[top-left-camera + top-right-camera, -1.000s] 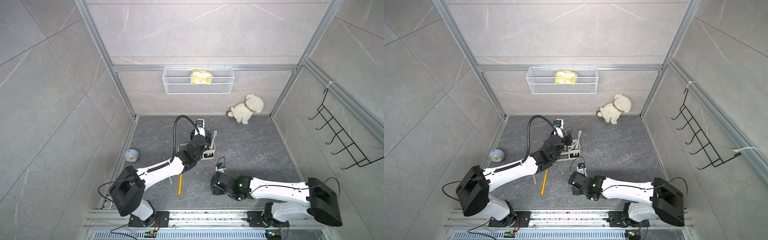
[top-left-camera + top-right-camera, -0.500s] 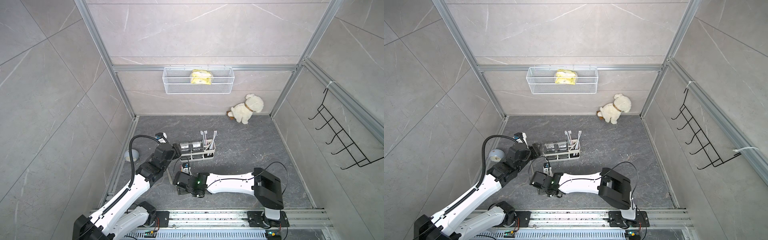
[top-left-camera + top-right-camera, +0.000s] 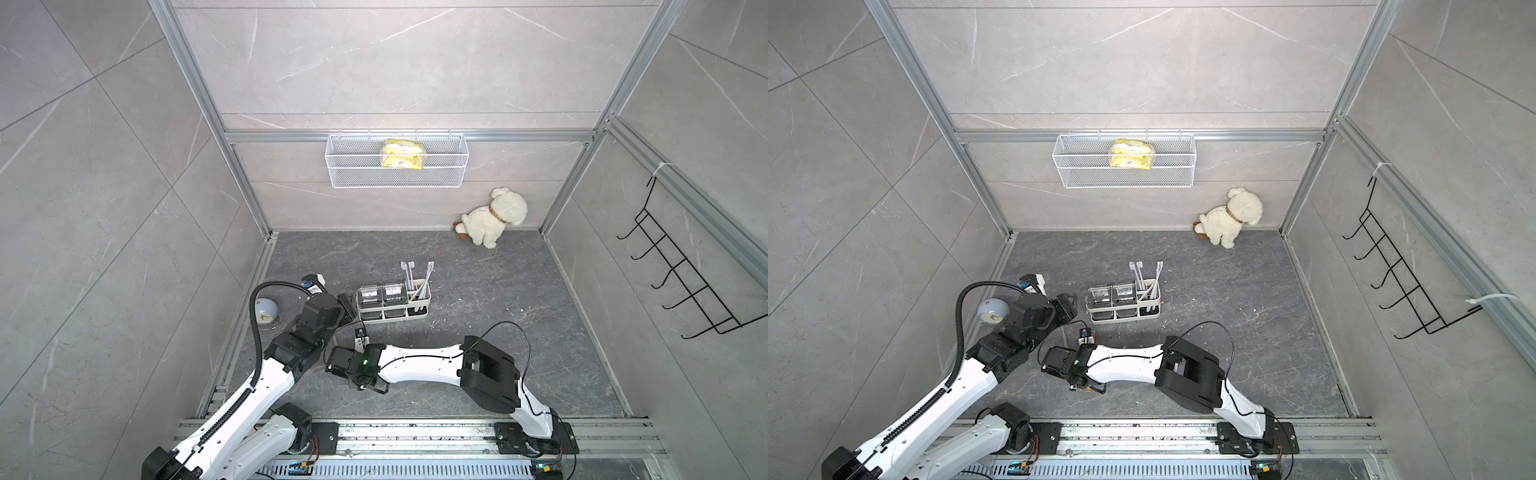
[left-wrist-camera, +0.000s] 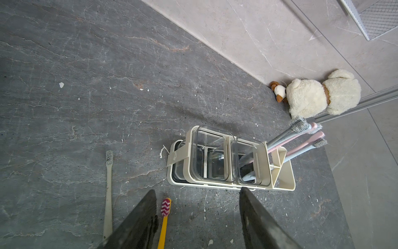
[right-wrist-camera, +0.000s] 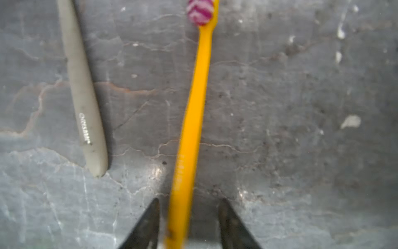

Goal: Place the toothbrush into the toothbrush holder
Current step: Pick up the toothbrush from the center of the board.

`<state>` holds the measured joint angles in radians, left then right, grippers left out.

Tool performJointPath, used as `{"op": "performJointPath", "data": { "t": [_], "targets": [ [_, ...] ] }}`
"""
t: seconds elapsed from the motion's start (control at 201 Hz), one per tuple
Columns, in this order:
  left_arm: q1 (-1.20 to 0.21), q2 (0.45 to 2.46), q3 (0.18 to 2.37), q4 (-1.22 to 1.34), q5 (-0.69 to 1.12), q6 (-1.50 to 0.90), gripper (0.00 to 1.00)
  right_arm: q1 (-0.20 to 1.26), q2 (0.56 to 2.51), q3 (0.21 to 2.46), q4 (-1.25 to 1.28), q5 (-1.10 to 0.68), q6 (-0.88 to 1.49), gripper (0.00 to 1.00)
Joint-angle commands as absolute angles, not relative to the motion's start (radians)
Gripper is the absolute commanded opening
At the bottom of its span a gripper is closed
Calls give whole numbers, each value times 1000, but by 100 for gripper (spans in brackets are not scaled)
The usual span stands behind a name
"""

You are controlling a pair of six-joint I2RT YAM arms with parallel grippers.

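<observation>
Since a second ago the right arm swung across. I logged the right gripper [image 5: 190, 200] straddling the yellow toothbrush [image 5: 193, 107], which lay flat on the floor, its long axis running straight ahead and bristles farthest. Jaws were narrow, seemingly not yet pinching (blurred). The left gripper [image 4: 197, 191] gaped wide, with the toothbrush holder [image 4: 284, 179] ahead of it.

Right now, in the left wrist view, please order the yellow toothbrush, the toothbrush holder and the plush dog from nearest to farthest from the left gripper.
From the left gripper:
1. yellow toothbrush: on the floor, close beside it.
2. toothbrush holder: on the floor, just ahead of it.
3. plush dog: farthest, against the wall.
</observation>
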<state>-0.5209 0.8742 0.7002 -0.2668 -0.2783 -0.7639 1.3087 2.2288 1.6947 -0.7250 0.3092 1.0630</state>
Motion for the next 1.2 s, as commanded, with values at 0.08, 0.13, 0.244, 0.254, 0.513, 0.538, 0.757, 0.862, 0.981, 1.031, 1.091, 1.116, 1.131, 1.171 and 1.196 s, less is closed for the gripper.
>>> {"op": "performJointPath", "data": {
  "t": [0.08, 0.13, 0.244, 0.254, 0.513, 0.538, 0.757, 0.862, 0.981, 1.031, 1.091, 1.116, 1.131, 1.171, 1.196],
  "targets": [
    [-512, 830, 692, -274, -268, -768, 62, 1308, 2224, 1580, -771, 342, 1057, 24],
    [-513, 834, 697, -276, -257, -767, 62, 1307, 2167, 1488, -726, 347, 1054, 20],
    [-513, 849, 707, -275, -227, -774, 62, 1308, 1987, 1207, -592, 344, 1072, 13],
    [-513, 850, 707, -274, -226, -776, 61, 1307, 1971, 1188, -581, 344, 1075, 13],
    [-560, 918, 710, -184, -162, -816, 61, 1307, 1588, 724, -470, 362, 1142, 9],
    [-585, 932, 718, -179, -176, -818, 61, 1307, 1562, 702, -471, 368, 1145, 9],
    [-819, 1163, 849, -117, -253, -819, 67, 1307, 1358, 575, -394, 391, 1112, 8],
    [-884, 1275, 894, -69, -241, -837, 72, 1306, 1290, 558, -370, 385, 1071, 7],
    [-933, 1362, 915, -9, -231, -866, 77, 1306, 1225, 548, -364, 383, 1027, 7],
    [-942, 1396, 922, 12, -214, -880, 79, 1307, 1191, 542, -362, 383, 1025, 7],
    [-952, 1429, 928, 37, -194, -895, 82, 1306, 1151, 532, -362, 385, 987, 7],
    [-954, 1442, 930, 45, -188, -901, 83, 1306, 1132, 527, -362, 385, 981, 7],
    [-958, 1450, 931, 53, -184, -903, 83, 1306, 1121, 524, -362, 386, 978, 7],
    [-961, 1468, 932, 66, -176, -913, 85, 1307, 1094, 516, -360, 386, 971, 7],
    [-963, 1478, 934, 77, -167, -917, 85, 1307, 1074, 510, -356, 388, 966, 7]
  ]
}}
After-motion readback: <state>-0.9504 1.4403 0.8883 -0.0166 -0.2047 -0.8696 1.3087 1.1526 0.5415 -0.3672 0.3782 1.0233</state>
